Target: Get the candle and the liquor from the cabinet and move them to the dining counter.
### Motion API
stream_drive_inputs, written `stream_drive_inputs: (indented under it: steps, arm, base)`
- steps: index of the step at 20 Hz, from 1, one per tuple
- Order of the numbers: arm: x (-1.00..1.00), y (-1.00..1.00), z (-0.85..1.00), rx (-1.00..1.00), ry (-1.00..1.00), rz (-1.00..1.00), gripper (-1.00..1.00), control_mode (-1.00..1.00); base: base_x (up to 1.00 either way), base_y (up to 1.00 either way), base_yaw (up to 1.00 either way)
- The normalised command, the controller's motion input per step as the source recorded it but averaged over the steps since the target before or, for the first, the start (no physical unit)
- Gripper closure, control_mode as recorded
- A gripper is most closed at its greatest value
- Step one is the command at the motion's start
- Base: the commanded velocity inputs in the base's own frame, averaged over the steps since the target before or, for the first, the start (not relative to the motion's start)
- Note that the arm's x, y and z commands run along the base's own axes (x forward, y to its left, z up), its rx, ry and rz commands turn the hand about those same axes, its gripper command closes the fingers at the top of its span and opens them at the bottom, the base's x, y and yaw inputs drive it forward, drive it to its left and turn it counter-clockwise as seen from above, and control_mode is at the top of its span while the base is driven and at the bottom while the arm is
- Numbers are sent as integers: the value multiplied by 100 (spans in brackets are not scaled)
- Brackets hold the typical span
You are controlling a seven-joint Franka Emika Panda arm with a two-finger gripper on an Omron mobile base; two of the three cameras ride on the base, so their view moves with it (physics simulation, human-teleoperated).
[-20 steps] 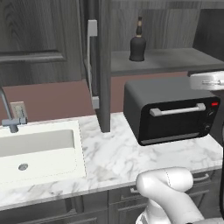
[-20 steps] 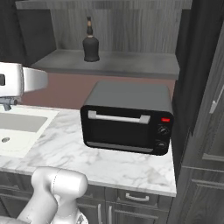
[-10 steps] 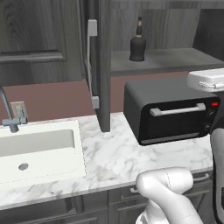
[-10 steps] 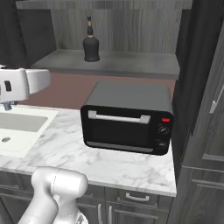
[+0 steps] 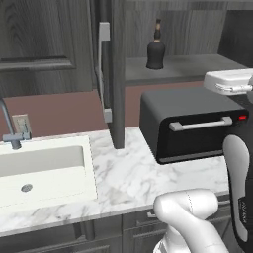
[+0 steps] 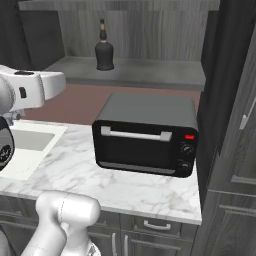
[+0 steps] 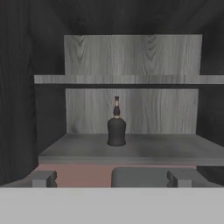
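Looking along my hand, I see the liquor [image 7: 116,126] standing upright on the lower shelf [image 7: 131,151] of the open cabinet [image 7: 131,57]. It is a small black bottle with a squat, bell-shaped body, a thin neck and a brownish stopper on top. It stands alone near the middle of the shelf, in front of the grey wood-grain back panel, with a second shelf above it.

My jaws are released, spread wide, with nothing between them; one fingertip [image 7: 43,178] shows low on the left and the other low on the right. The bottle is centred between them but well apart, farther in and higher than the tips.

From the base, the liquor [image 5: 155,50] sits on the shelf above and behind a black toaster oven [image 5: 190,123], which rests on the marble tabletop [image 5: 133,173] beside a sink [image 5: 42,168]. The cabinet door [image 5: 114,74] stands open edge-on, its silver handle [image 5: 104,69] facing left.
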Motion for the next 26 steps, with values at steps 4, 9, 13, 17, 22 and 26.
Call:
stream_drive_inputs:
  steps: [4,9,13,17,22,26]
  arm:
    - [16,0,1,0,0,0,-100,-100]
    - [33,0,4,0,0,0,-100,-100]
    - [48,-1,4,0,0,0,-100,-100]
    - [29,-7,1,0,0,0,-100,-100]
    - [33,0,0,0,0,0,-100,-100]
    - [26,0,0,0,-1,0,-100,-100]
  base:
    - [0,0,0]
    - [0,0,0]
    - [0,0,0]
    - [0,0,0]
    - [0,0,0]
    - [0,0,0]
